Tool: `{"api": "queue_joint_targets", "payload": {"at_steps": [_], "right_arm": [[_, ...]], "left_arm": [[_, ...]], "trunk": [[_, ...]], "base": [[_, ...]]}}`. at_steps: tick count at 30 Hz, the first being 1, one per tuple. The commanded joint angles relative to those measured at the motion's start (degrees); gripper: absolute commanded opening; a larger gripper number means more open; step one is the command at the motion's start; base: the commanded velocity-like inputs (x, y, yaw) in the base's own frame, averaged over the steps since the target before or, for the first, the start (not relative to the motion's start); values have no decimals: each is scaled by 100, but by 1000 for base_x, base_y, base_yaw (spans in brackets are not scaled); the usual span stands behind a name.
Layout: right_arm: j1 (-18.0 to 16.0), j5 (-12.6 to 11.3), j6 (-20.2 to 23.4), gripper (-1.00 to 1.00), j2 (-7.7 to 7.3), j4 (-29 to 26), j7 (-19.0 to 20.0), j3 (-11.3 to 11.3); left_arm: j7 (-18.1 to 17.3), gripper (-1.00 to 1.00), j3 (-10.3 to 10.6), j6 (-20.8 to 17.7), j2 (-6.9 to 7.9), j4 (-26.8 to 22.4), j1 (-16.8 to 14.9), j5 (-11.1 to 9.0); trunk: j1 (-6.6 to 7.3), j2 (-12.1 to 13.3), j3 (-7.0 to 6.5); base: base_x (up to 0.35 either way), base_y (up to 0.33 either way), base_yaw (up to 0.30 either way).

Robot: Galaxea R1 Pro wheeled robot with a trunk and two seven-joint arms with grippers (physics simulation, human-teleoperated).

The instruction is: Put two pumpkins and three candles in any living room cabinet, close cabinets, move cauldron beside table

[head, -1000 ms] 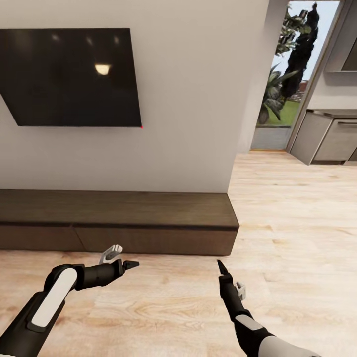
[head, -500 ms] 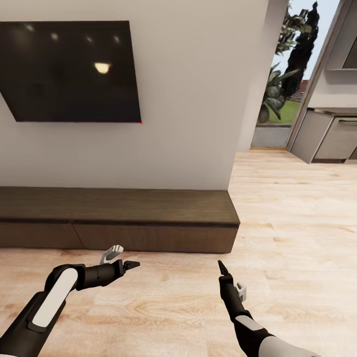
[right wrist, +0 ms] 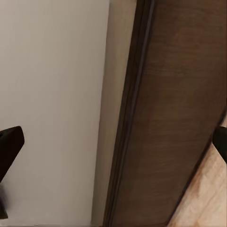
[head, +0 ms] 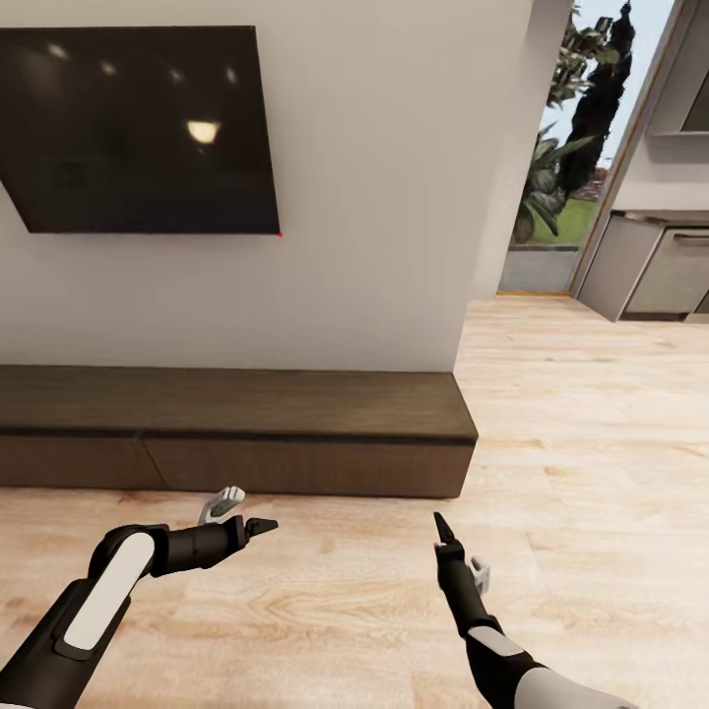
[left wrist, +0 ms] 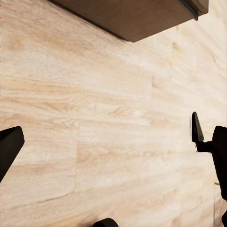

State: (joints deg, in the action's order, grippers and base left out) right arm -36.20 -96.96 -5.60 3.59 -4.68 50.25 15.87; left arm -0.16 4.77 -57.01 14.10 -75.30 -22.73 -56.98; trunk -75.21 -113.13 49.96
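The view has dipped closer to the shut cabinet (head: 236,433), with both the left gripper (head: 258,527) and right gripper (head: 440,528) spread apart and holding nothing, so it is still approaching.

Light wood-plank floor (head: 325,601), running from the wall to the doorway. Directly on it stands a long, low dark-brown cabinet (head: 236,433), fronts shut, top bare.
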Motion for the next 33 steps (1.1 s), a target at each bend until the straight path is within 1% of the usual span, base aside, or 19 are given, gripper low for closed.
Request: {"api": "queue_joint_targets", "payload": {"at_steps": [1,2,3,4,6,9,12,16,33], "right_arm": [[-7,-31,-44,100,-3,43,223,53],[-4,-31,-43,100,-4,55,291,54],[1,-36,-39,100,-6,72,467,55],[4,-35,-35,100,-13,75,562,55],[6,-19,-29,100,-26,52,664,61],[7,-15,-29,100,-32,26,651,54],[7,-41,-22,100,-47,13,639,42],[7,-37,-48,100,-75,56,647,43],[7,-58,-20,100,-86,73,629,47]], "left_arm": [[-2,100,6,-12,4,-2,-4,-4],[-2,100,6,-12,5,-2,-4,-4],[-2,100,6,-12,5,-2,-4,-5],[-2,100,6,-12,5,-6,-4,-5],[-2,100,6,-12,5,-18,-4,-5],[-2,100,6,-18,5,-39,-4,-7],[-2,100,5,-20,13,-47,-4,-76],[-2,100,6,-21,14,-50,-4,-118],[-2,100,11,-26,8,-54,-4,-152]], "trunk": [[-22,-44,23],[-44,-84,41],[-66,-124,59],[-88,-164,77],[-132,-244,113],[-198,-365,167],[-263,-485,221],[-351,-645,293],[-725,-1327,598]], "base": [[0,0,0],[0,0,0],[0,0,0],[0,0,0],[0,0,0],[0,0,0],[0,0,0],[0,0,0],[0,0,0]]}}
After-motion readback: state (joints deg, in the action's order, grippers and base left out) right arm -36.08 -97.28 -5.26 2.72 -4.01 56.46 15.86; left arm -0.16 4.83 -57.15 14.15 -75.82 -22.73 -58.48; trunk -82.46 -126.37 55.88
